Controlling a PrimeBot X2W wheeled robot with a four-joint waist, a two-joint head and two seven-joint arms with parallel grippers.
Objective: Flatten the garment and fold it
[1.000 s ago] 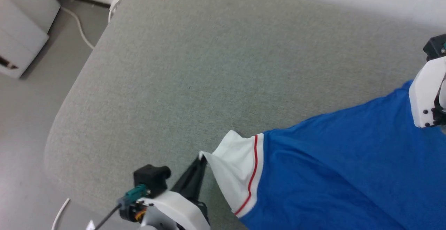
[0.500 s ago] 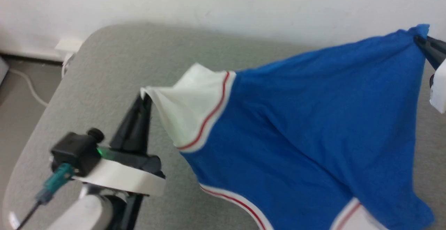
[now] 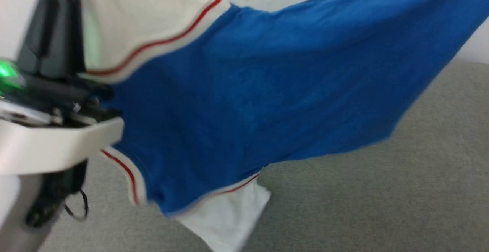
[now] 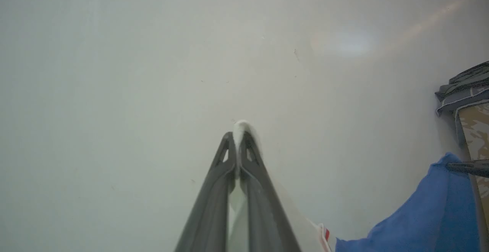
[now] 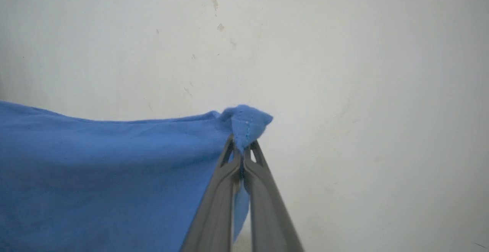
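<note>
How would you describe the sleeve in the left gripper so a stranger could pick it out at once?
Above the grey surface hangs a blue garment. At its upper left end is a white sleeve with red trim, pinched in the left gripper. Unlike the other white sleeve, dangling free at the bottom, this one is held up.

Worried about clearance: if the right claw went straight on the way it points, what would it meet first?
Probably the pale wall. Beyond the right claw and the garment corner it pinches, nothing else shows ahead; how far off the wall is I cannot tell.
</note>
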